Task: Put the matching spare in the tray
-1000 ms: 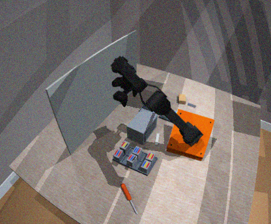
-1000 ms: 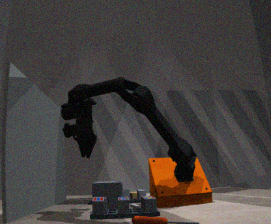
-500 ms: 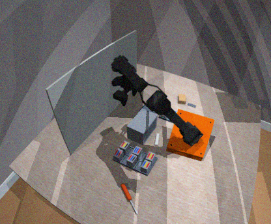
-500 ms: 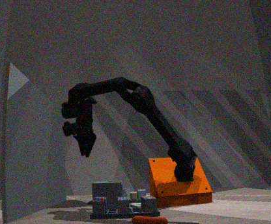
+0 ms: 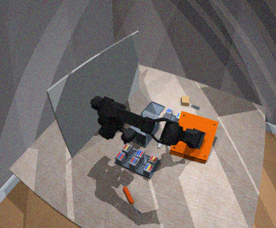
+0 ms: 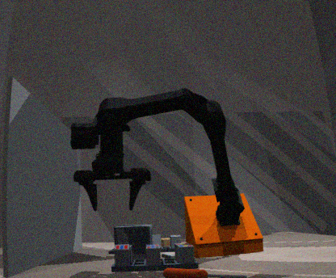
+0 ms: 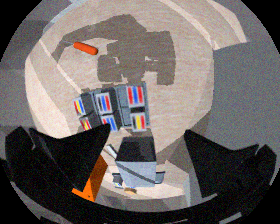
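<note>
Hovering jaws [image 6: 113, 209], wide open and empty, above a pale, shadow-streaked tabletop [image 5: 215, 195] [image 7: 191, 65] amid grey walls [image 5: 85, 20] [image 6: 165, 48].
</note>
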You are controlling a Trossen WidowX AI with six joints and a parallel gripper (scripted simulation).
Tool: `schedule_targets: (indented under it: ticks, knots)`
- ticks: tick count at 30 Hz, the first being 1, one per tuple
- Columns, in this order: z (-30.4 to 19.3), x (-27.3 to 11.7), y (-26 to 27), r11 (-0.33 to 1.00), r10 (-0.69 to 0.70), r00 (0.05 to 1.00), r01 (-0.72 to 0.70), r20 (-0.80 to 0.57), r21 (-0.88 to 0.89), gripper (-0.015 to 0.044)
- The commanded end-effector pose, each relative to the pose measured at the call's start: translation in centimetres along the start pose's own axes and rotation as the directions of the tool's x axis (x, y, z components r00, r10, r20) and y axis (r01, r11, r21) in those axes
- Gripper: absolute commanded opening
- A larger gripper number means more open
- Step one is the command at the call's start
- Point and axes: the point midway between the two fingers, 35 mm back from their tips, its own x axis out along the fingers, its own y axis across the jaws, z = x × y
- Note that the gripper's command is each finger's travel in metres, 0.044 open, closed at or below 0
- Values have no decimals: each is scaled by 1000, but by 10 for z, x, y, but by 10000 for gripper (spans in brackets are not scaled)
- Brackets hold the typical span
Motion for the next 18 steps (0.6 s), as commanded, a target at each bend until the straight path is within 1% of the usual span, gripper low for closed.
schedule_targets:
  ticks: [1,5,7,10,11,13,18]
  knots:
    - [18,7,21,977,10,1000,-6,14,-211,440]
    - [18,7,21,977,10,1000,-6,14,-211,440]
    - [18,13,21,977,10,1000,-6,14,-212,387]
    - [19,34,22,977,9,1000,-6,15,-212,309]
    - [19,40,22,977,10,1000,-6,16,-212,300]
    - [19,47,23,977,10,1000,-6,16,-212,300]
    - [20,47,25,977,10,1000,-6,17,-212,300]
